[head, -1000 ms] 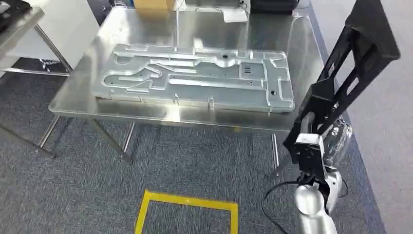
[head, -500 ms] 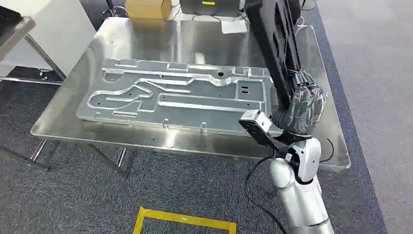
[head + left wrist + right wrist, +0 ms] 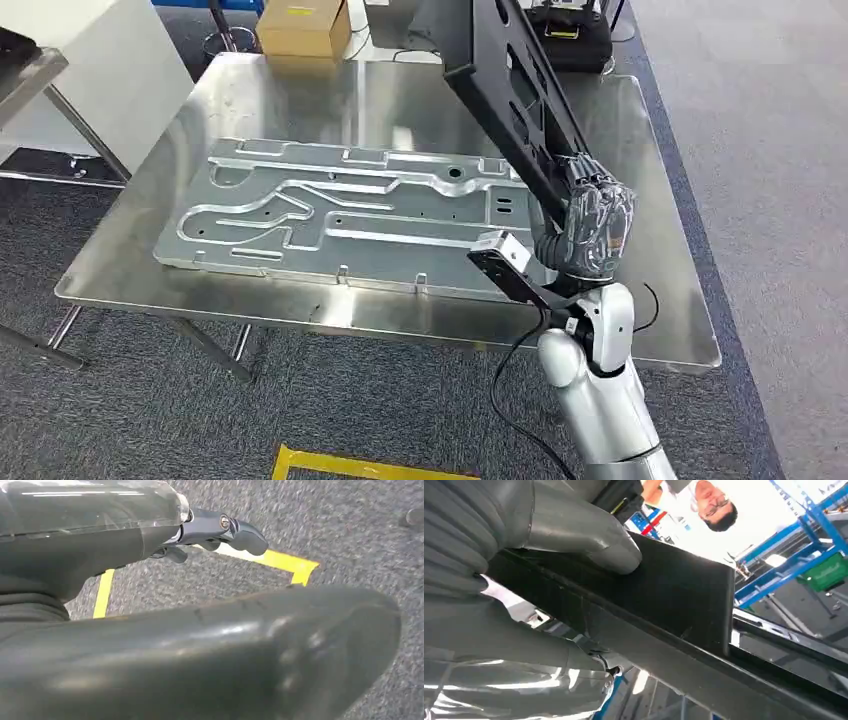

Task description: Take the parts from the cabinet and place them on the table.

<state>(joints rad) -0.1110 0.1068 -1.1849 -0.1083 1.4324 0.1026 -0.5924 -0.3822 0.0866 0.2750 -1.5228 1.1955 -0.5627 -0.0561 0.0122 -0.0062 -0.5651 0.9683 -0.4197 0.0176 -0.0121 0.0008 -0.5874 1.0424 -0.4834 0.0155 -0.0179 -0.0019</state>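
A long black frame part (image 3: 500, 70) slants up over the right half of the steel table (image 3: 665, 335), gripped at its lower end by my right hand (image 3: 590, 225). In the right wrist view the thumb (image 3: 589, 535) presses on the black part (image 3: 684, 595). A large machined aluminium plate (image 3: 340, 215) lies flat on the table, left of the held part. My left hand (image 3: 190, 650) hangs above grey carpet with nothing in it, its fingers (image 3: 220, 530) stretched out.
A cardboard box (image 3: 303, 28) and a black case (image 3: 565, 30) stand beyond the table's far edge. Yellow floor tape (image 3: 350, 465) marks the carpet in front of me. A person (image 3: 719, 507) stands nearby, with blue racking (image 3: 809, 545) behind.
My right arm has swung the black part from beside the table's right edge to above the table, over the plate's right end. The view has also shifted closer to the table.
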